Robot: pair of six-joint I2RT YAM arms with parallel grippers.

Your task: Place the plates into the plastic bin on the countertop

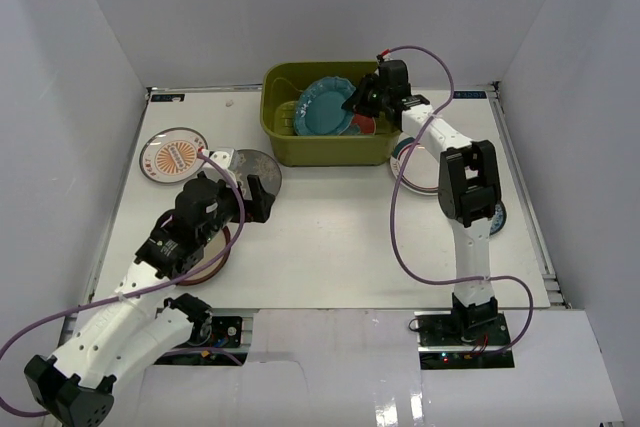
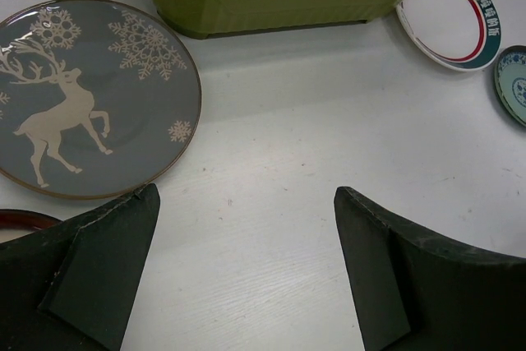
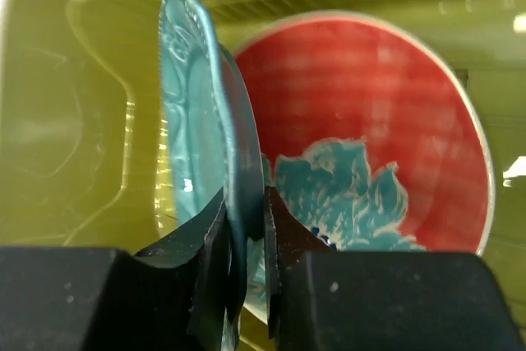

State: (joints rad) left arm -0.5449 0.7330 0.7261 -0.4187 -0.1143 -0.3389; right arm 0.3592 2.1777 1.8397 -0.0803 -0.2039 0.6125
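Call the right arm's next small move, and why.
Probably lower slightly, then open the right jaws. They are shut on the rim of the teal scalloped plate, which is already inside the plastic bin, close to the red flowered plate lying there.

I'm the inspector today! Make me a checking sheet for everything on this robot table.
Surface: white countertop, five plates lying on it.
Job's things: in green bin: red plate, teal plate; outside: reindeer plate, sunburst plate, ringed plate, small teal plate, red-rimmed plate.
Clutter: nothing seen.
Claws: left claw open above countertop; right claw shut on teal plate, held on edge in bin.
Cables: purple cables along both arms.
Surroundings: white walls.
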